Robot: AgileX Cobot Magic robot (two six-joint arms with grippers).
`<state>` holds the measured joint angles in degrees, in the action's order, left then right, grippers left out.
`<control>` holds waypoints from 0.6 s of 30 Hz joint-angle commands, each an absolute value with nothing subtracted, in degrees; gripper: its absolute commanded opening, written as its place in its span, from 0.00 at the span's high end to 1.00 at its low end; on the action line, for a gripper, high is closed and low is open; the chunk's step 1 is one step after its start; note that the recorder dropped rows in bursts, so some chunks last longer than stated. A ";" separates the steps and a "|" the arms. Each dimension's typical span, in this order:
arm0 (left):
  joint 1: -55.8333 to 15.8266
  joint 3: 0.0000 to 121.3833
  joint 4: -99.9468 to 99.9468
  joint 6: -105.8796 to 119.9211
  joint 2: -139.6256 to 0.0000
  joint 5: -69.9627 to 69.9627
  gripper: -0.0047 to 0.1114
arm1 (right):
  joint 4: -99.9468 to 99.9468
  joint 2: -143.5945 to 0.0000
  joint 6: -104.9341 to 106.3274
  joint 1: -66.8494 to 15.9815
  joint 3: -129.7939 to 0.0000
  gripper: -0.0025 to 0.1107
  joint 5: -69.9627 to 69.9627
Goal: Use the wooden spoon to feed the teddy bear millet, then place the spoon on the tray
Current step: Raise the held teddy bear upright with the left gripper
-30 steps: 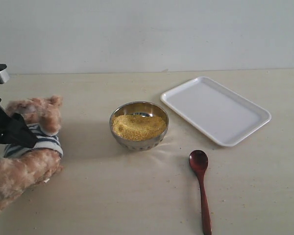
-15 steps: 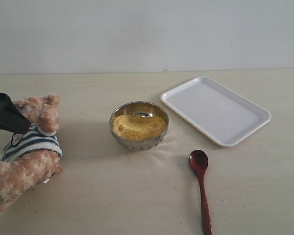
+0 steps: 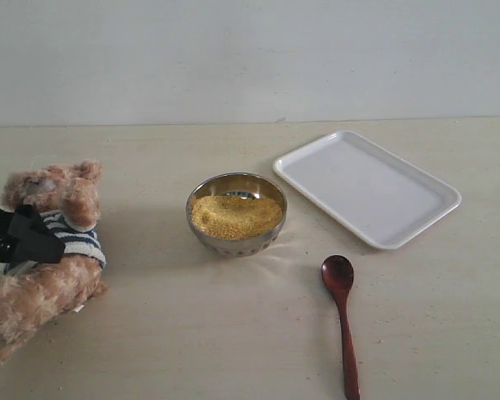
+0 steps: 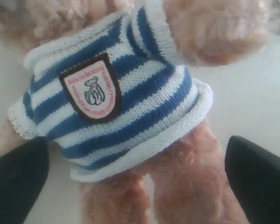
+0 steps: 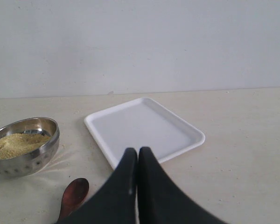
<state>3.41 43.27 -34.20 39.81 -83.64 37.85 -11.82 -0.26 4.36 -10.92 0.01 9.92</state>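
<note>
While left gripper gapes and right gripper is clenched, beige tabletop meets seemingly whitish wall.

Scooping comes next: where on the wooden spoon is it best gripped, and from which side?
Probably grip the wooden spoon by its thin handle, past the middle, from straight above with jaws across it: it lies flat on the table, and its oval bowl must stay free for millet.
</note>
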 commanded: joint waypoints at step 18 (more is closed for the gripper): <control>3.24 43.02 -47.58 48.51 -103.92 31.67 0.21 | -11.71 0.00 4.55 -11.09 0.00 0.98 9.64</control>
<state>3.41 43.27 -47.53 48.19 -100.94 32.49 -11.82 -0.26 4.36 -10.92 0.01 9.92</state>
